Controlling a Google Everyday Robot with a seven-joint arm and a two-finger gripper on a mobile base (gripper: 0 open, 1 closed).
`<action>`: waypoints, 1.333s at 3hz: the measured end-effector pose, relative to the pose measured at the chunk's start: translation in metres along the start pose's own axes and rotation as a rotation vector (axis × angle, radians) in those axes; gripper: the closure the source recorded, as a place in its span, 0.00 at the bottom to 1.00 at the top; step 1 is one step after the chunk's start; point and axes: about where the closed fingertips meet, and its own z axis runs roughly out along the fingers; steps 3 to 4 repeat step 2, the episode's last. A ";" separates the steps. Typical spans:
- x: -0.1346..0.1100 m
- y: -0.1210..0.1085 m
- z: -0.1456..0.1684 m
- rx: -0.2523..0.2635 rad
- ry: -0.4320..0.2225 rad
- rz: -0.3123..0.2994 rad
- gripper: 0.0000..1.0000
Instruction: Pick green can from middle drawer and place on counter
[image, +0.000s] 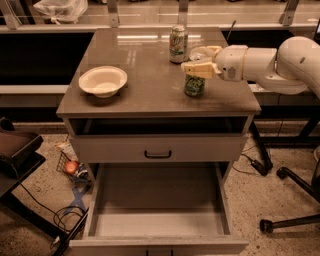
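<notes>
The green can (194, 86) stands upright at the right front of the counter (145, 65), on it or just above it. My gripper (200, 60) reaches in from the right and is opening around the can's top, with one pale finger (198, 69) in front of it and the other behind. The middle drawer (160, 192) is pulled fully out at the bottom of the cabinet, and its tray holds nothing.
A white bowl (102, 81) sits at the counter's left front. A taller pale can (178, 44) stands at the back, just left of my gripper. A closed drawer front with a black handle (157, 154) is above the open tray. Chair legs (290, 200) stand at the right, cables and clutter (72, 167) at the left.
</notes>
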 end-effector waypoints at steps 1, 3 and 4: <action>-0.001 0.001 0.003 -0.005 -0.001 0.000 0.00; -0.001 0.002 0.004 -0.006 -0.002 0.000 0.00; -0.001 0.002 0.004 -0.006 -0.002 0.000 0.00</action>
